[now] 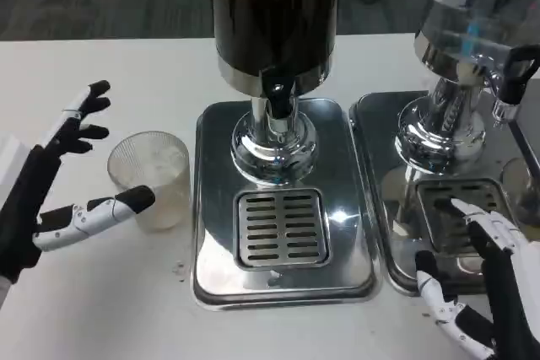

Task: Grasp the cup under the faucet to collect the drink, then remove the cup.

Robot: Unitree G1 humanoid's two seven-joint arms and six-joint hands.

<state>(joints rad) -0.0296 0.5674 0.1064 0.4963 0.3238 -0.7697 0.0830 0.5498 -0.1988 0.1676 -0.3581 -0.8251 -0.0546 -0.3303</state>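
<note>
Our left hand (63, 170) is spread wide around the clear plastic cup (153, 176), which stands upright on the white table (110, 301), just left of the steel drip tray (283, 208) and not yet under the faucet (277, 90) of the dark drink dispenser (274, 14). The thumb lies at the near side of the cup and seems to touch its wall, while the other fingers are open on the far left side, apart from it; we cannot say surely if the thumb really has contact, because the cup is transparent. So the step in hand, as we judge it, is to take hold of the cup. To do it well, we should bring the fingers in around the middle of the wall and close softly, because such a thin cup may bend or tip. Then we keep it upright and carry it right, onto the grate (281, 227) below the faucet. Our right hand (481, 284) rests with loose, parted fingers at the near right, over the second tray (380, 174), holding nothing.
</note>
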